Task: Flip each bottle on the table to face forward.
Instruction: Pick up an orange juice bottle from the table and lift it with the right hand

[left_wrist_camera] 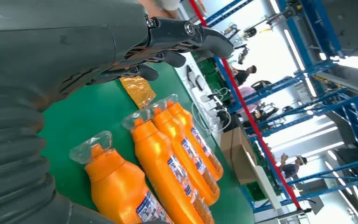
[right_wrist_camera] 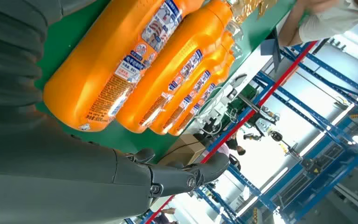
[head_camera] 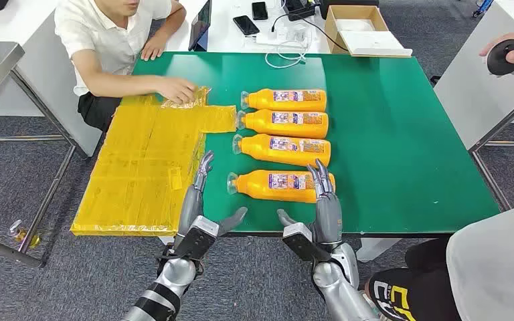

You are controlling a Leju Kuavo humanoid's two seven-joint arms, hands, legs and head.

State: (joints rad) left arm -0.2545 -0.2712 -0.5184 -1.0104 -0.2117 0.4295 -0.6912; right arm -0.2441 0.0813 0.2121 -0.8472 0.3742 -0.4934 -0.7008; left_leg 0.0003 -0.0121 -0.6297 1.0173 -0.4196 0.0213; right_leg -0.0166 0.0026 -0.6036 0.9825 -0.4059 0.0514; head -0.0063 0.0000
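Observation:
Several orange bottles lie on their sides in a column on the green table [head_camera: 401, 134], caps pointing left, labels up. The nearest bottle [head_camera: 281, 185] [left_wrist_camera: 121, 186] [right_wrist_camera: 116, 60] lies just beyond my hands. My right hand [head_camera: 321, 214] is open, its fingers stretched flat over that bottle's base end, holding nothing. My left hand [head_camera: 197, 214] is open at the table's front edge, left of the bottle's cap, fingers extended and empty. The other bottles [head_camera: 282, 149] [head_camera: 283, 123] [head_camera: 284, 99] lie farther back.
A large sheet of yellow plastic packaging [head_camera: 147, 167] covers the table's left side and overhangs it. A person [head_camera: 114, 40] sits at the far left corner, a hand on the wrapping. Another person [head_camera: 495, 267] stands at the near right. A cardboard box [head_camera: 361, 30] and phones lie behind.

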